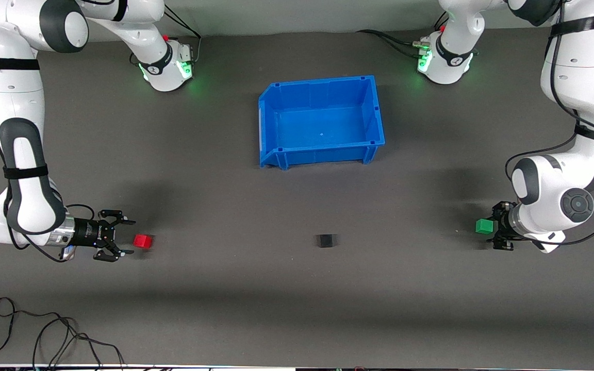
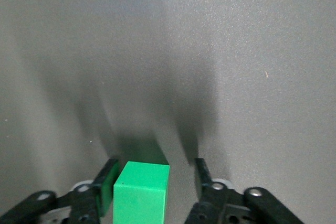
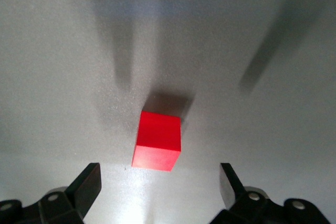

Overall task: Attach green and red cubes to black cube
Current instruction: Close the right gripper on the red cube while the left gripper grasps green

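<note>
The black cube (image 1: 325,240) sits on the grey mat, midway between the two grippers. The red cube (image 1: 143,240) lies toward the right arm's end. My right gripper (image 1: 131,237) is low and open beside it, and the red cube (image 3: 156,140) lies just ahead of the spread fingertips of that gripper (image 3: 159,167). The green cube (image 1: 484,226) lies toward the left arm's end. My left gripper (image 1: 494,226) is open around it. In the left wrist view the green cube (image 2: 140,192) sits between the fingers of that gripper (image 2: 155,163), close against one finger (image 2: 107,182) with a gap to the other.
An empty blue bin (image 1: 323,154) stands farther from the front camera than the black cube, between the arm bases. A loose black cable (image 1: 44,330) lies at the mat's near edge, toward the right arm's end.
</note>
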